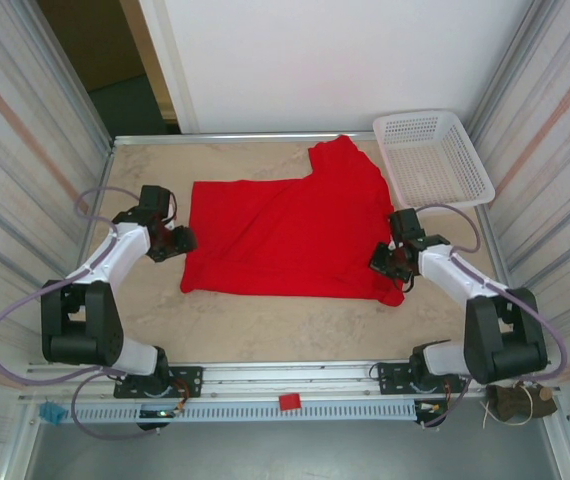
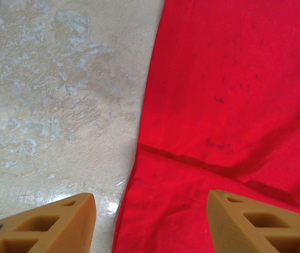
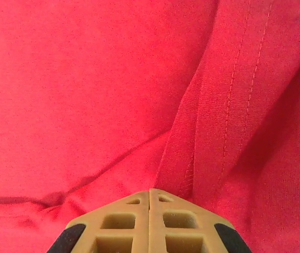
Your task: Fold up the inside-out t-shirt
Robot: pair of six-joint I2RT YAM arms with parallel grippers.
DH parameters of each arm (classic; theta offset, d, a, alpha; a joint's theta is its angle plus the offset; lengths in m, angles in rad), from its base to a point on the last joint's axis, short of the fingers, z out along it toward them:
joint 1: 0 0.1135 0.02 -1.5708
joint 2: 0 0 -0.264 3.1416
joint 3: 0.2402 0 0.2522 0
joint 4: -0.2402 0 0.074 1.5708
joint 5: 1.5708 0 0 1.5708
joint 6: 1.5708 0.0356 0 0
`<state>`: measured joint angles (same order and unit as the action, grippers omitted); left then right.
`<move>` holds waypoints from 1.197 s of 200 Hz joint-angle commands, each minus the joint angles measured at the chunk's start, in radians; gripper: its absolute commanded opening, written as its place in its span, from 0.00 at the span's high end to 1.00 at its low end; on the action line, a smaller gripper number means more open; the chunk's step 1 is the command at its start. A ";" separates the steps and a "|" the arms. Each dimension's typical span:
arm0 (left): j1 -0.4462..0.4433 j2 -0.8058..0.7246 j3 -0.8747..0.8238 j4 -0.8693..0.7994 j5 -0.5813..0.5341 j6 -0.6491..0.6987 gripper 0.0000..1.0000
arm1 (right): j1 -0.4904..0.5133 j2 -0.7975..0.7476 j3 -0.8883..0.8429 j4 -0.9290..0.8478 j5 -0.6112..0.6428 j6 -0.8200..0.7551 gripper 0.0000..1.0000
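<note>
T-shirt [image 1: 295, 225] lies spread with its long axis left-right, right gripper [image 3: 150, 192] pinched tight on a hem fold, left gripper [image 2: 150, 194] part-open astride its edge.

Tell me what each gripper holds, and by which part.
The right gripper is shut on the red t-shirt, pinching a stitched hem fold on its right side. The left gripper, open over the left edge, holds nothing.

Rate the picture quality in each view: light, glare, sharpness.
Top external: even light, soft overall, the t-shirt a saturated red that flattens fold detail. Left wrist: small glare patch on the table by the cloth edge. Right wrist: hem stitching crisp, dark shadow under the fold.
</note>
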<state>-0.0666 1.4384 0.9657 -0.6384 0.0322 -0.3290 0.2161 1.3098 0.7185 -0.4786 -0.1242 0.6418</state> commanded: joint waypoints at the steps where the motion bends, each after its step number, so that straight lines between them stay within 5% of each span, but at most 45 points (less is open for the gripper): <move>1: 0.003 -0.026 0.033 -0.017 0.002 0.008 0.42 | 0.003 -0.068 0.062 -0.040 -0.021 -0.004 1.00; 129: -0.008 0.022 0.074 -0.021 0.012 -0.003 0.42 | -0.046 0.444 0.543 0.043 -0.006 0.030 1.00; 134: -0.008 0.023 0.075 -0.021 0.011 -0.003 0.42 | -0.051 0.447 0.547 0.044 -0.021 0.027 0.90; 144: -0.008 0.028 0.081 -0.023 0.006 -0.005 0.42 | -0.053 0.430 0.542 0.040 -0.027 0.018 0.63; 156: -0.008 0.032 0.088 -0.026 0.000 -0.008 0.42 | -0.052 0.376 0.511 0.035 -0.006 0.005 0.53; 239: -0.014 -0.053 -0.045 -0.024 -0.058 -0.107 0.42 | 0.007 -0.185 0.040 -0.145 0.102 0.044 0.51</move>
<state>-0.0723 1.4528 1.0019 -0.6430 0.0128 -0.3645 0.1719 1.2598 0.8650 -0.5060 -0.0742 0.6468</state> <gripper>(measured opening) 0.582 0.487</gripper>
